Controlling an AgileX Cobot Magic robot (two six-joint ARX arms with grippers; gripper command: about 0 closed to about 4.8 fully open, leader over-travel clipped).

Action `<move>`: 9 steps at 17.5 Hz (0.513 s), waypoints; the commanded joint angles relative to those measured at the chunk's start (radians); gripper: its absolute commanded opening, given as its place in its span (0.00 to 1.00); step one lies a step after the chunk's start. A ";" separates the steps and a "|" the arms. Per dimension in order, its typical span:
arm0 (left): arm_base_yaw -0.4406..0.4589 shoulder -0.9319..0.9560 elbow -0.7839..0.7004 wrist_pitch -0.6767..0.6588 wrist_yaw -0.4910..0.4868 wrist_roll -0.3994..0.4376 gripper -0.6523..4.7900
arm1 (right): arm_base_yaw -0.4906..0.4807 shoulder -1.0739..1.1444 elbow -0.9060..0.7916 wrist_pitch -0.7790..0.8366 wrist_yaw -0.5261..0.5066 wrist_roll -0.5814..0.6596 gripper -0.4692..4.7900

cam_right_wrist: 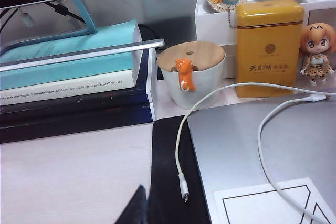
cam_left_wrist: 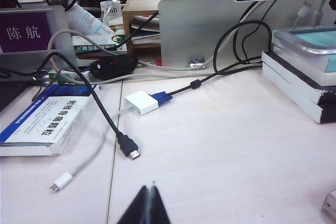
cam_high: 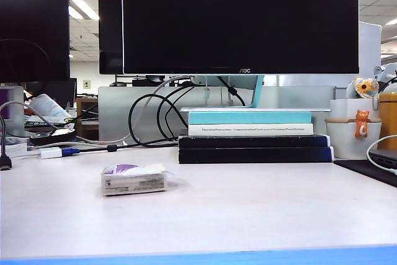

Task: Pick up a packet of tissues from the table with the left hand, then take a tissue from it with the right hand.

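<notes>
The packet of tissues [cam_high: 134, 179] lies on the table [cam_high: 248, 209], left of the middle in the exterior view; it is white with a purple patch on top and printed text on its side. Cream-white tissue [cam_high: 152, 169] shows at its top beside the purple patch. Neither arm appears in the exterior view. In the left wrist view my left gripper [cam_left_wrist: 148, 188] is shut with nothing in it, above bare table near the loose cables. My right gripper [cam_right_wrist: 143, 188] is also shut and empty, at the edge of a black mat [cam_right_wrist: 168, 171].
A stack of books [cam_high: 254, 144] under a big monitor [cam_high: 240, 20] stands behind the packet. Black HDMI cable [cam_left_wrist: 128, 148], white adapter [cam_left_wrist: 142, 102] and a blue-white box [cam_left_wrist: 47, 121] lie at the left. A lidded white cup [cam_right_wrist: 190, 74], yellow tin [cam_right_wrist: 269, 45], silver laptop [cam_right_wrist: 236, 145] and white cable [cam_right_wrist: 181, 179] fill the right.
</notes>
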 commanded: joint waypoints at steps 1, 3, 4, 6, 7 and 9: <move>0.000 -0.002 0.002 0.015 -0.004 -0.001 0.11 | 0.000 0.000 -0.007 -0.005 0.007 -0.002 0.08; 0.000 -0.002 0.002 0.015 -0.003 -0.002 0.11 | 0.000 0.001 -0.007 -0.019 0.007 -0.002 0.08; 0.000 -0.002 0.002 0.016 -0.003 -0.019 0.11 | 0.000 0.001 -0.007 -0.019 0.006 -0.002 0.08; -0.001 -0.002 0.002 0.039 -0.001 -0.080 0.11 | 0.000 0.000 -0.007 -0.019 -0.013 0.002 0.08; -0.001 -0.002 0.003 0.058 0.003 -0.099 0.11 | 0.000 0.000 -0.007 -0.019 -0.026 0.002 0.08; -0.001 -0.001 0.028 0.097 0.009 -0.154 0.11 | 0.000 0.002 0.061 -0.100 0.051 0.039 0.08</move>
